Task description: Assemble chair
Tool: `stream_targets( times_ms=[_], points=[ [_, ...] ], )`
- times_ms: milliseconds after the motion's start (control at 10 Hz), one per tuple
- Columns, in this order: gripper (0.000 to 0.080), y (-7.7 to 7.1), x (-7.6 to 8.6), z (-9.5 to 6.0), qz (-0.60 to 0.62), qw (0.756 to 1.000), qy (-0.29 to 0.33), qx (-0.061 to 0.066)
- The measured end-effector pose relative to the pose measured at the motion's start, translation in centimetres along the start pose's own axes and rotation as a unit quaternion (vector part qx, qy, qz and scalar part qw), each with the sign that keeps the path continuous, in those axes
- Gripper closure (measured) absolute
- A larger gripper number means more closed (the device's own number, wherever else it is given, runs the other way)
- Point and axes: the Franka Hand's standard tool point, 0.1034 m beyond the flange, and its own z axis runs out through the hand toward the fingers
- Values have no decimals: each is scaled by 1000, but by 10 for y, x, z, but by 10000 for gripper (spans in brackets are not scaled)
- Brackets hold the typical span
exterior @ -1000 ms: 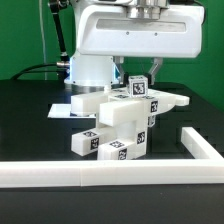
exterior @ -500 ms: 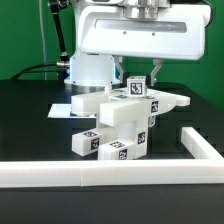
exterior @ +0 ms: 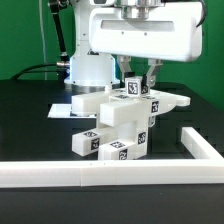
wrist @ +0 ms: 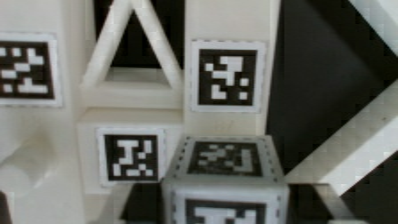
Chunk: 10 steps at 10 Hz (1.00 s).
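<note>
Gripper (exterior: 138, 70) has stayed in place; its fingers are now set astride the small white tagged plastic cube (exterior: 135, 88) atop the white blocky chair assembly (exterior: 105, 120), mid-table; clamped or merely straddling cannot be told; cube handling is judged next.

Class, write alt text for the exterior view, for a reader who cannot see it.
A white gripper hangs close over the top cube of a partly built white chair of tagged blocks on a black table. A white rail borders the front.
</note>
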Motion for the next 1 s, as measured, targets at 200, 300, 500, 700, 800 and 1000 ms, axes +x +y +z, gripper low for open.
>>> stream_targets(
  times_ms=[200, 300, 500, 700, 800, 1000],
  points=[
    [511, 0, 0, 0, 32, 999, -2, 2],
    [511, 0, 0, 0, 26, 1000, -2, 2],
    [188, -2, -3, 0, -2, 1000, -1, 2],
    [157, -3, -4, 0, -82, 997, -1, 2],
    [157, -3, -3, 0, -132, 991, 0, 3],
    [151, -4, -5, -1, -226, 974, 1, 4]
  ],
)
